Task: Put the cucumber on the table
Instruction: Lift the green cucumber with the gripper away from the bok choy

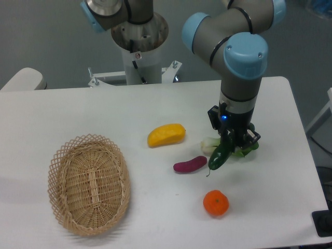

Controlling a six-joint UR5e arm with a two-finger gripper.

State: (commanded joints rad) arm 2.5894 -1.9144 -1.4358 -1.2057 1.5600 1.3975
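Fixed camera: gripper (232,141) has its jaws clamped on the cucumber (221,154), which hangs tilted, lower tip above the white bench (78,111). Bok choy (211,144) sits right behind it. Purple eggplant (190,164) just left, yellow mango (166,135) beyond, orange (216,203) below. Wicker basket (89,184) well apart, left.

One fixed camera stands high at the front edge of the table (78,109), tilted down and facing the arm's base (140,46) at twelve o'clock. It sits at middle range: nearly the whole tabletop fits, the left side cropped. There is no second view to overlap.
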